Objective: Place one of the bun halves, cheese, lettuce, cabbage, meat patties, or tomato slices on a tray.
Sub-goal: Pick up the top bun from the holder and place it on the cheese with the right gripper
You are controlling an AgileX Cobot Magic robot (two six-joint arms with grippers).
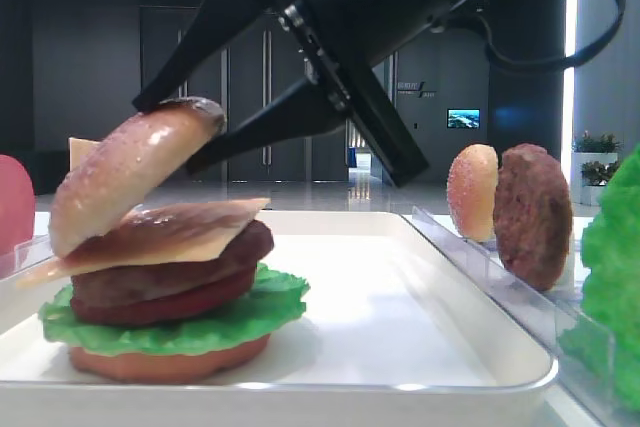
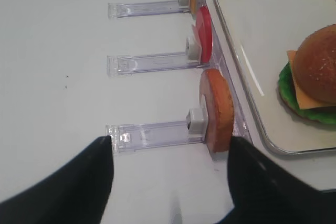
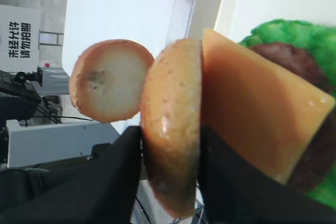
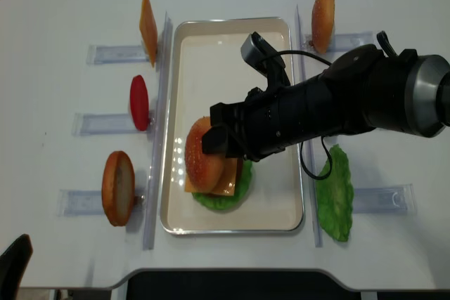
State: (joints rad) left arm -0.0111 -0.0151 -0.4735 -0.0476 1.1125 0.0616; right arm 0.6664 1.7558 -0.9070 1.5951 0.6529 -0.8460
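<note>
- Bun top (image 1: pixel 130 172): glossy, golden-brown, pale speckles; tilted on the cheese (image 1: pixel 170 232), one edge resting, the other raised between the right hand's (image 1: pixel 195 132) fingers.
- Right hand: fingers narrow, on either side of the bun; grip looked to be loosening.
- Stack: cheese, patty (image 1: pixel 175 272), tomato, lettuce (image 1: pixel 255 307), bun base, on the tray (image 1: pixel 400 367).
- Risk: a tilted release could slide the bun off, or drag the cheese askew.
- Left hand (image 2: pixel 170 169): spread wide, empty, over the desk (image 2: pixel 63 30).
</note>
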